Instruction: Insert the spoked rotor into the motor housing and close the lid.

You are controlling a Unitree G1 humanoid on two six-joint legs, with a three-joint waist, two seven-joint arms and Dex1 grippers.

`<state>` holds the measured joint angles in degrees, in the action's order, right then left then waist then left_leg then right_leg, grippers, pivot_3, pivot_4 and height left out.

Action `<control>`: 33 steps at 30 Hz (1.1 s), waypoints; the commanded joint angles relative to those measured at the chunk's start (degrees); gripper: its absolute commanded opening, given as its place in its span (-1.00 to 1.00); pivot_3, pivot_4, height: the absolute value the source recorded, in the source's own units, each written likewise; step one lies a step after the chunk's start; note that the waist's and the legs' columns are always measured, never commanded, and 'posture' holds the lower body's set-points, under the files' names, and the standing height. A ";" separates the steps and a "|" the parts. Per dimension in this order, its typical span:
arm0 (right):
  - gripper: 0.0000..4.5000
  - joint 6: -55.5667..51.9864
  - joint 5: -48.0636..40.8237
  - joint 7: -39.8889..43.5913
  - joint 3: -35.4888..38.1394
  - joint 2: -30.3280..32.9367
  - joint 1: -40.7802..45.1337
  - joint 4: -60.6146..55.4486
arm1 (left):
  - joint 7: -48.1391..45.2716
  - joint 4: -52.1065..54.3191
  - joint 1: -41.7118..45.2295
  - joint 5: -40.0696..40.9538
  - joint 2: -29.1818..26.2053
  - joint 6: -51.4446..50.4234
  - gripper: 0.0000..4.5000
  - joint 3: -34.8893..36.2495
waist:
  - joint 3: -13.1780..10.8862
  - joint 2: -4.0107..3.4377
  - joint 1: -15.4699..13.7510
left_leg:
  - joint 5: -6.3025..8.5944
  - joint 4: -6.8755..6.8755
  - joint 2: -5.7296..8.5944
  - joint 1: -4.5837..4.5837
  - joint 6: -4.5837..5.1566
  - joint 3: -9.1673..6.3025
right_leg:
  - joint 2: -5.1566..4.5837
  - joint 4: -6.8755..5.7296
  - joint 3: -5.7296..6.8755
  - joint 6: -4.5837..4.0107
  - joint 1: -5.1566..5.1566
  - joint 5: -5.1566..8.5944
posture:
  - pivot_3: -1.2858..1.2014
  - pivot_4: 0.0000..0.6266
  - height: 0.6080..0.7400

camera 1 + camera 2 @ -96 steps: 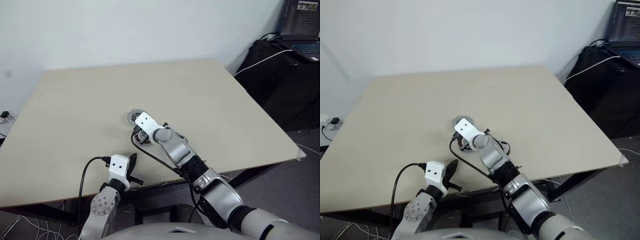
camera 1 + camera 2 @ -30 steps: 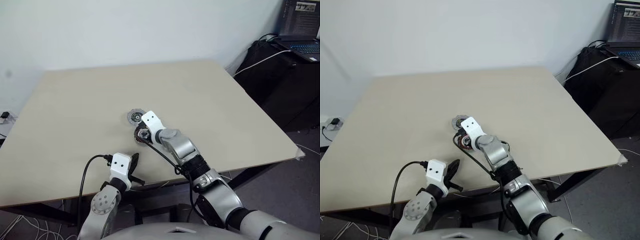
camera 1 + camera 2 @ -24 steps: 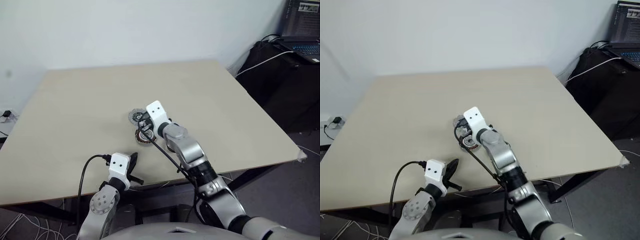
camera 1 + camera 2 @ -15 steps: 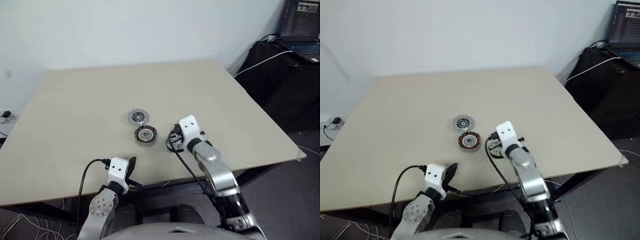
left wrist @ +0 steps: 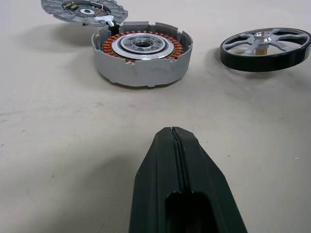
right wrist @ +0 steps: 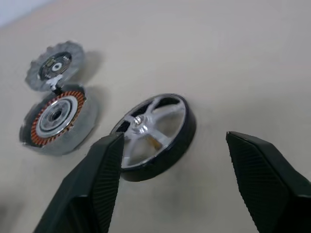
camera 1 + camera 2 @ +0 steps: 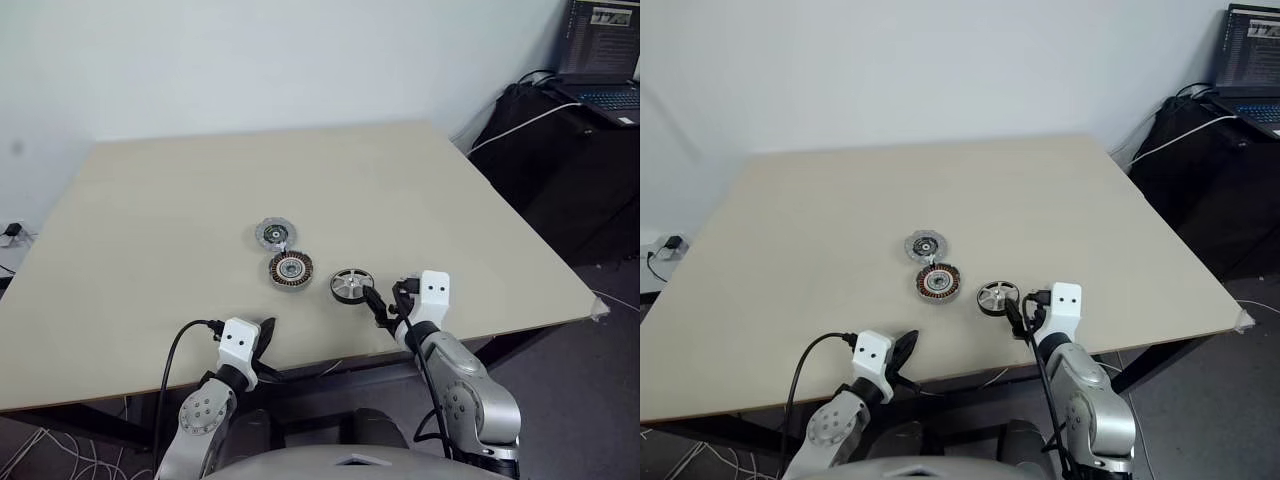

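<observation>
1. Nearest, the left gripper [image 7: 266, 338] is sitting pinched together and empty at the near edge of the table [image 7: 150, 200], well short of the parts.
2. Beside it, the right gripper [image 6: 167, 177] is standing with its jaws spread wide, holding nothing, aimed at the spoked rotor [image 6: 154, 135] just in front of it.
3. The rotor is lying flat on the table, apart from the motor housing [image 7: 290, 270] to its left. It is looking rigid, smooth and probably slippery, so pinching across the thick rim seems the safest hold.
4. Farther back, the housing is lying open, copper windings showing, with the lid [image 7: 272, 234] touching its far edge.
</observation>
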<state>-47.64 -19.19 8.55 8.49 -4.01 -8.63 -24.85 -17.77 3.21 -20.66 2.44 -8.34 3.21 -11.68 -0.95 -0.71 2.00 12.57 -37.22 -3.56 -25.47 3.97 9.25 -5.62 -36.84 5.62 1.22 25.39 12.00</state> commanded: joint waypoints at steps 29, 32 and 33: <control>0.55 -8.79 -38.70 -14.16 15.33 -4.55 11.91 18.95 | 2.37 13.78 -0.05 -0.52 0.40 -8.48 -1.00 -1.27 | -0.03 -0.12 0.05 | -0.01 0.01 0.03 0.03 0.01 -0.01 | 0.12 0.05 0.01 -0.05 -0.01 0.00 | 0.03 -1.00 1.00; 0.15 -7.76 -39.52 -14.28 14.82 -4.15 12.18 19.74 | 2.72 13.05 0.18 -0.71 0.42 -7.67 -1.00 -1.12 | -0.03 -0.13 0.04 | -0.01 0.00 0.04 0.03 0.01 -0.01 | 0.12 0.05 0.00 -0.03 -0.02 -0.01 | 0.03 -1.00 1.00; 0.00 -7.58 -39.78 -14.33 14.57 -4.05 12.20 19.77 | 2.94 12.74 0.22 -0.79 0.44 -7.24 -1.00 -1.03 | -0.03 -0.13 0.04 | -0.01 -0.01 0.04 0.03 0.01 -0.01 | 0.12 0.05 0.00 -0.04 -0.03 -0.01 | 0.03 -1.00 1.00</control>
<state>-56.38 -57.22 -5.69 23.58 -4.96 1.73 -4.58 -15.16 14.20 -21.26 2.16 -8.03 -5.61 -12.88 -0.97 -0.84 2.04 12.57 -37.22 -3.52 -25.44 3.98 9.24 -5.50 -36.79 5.62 1.18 25.36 11.99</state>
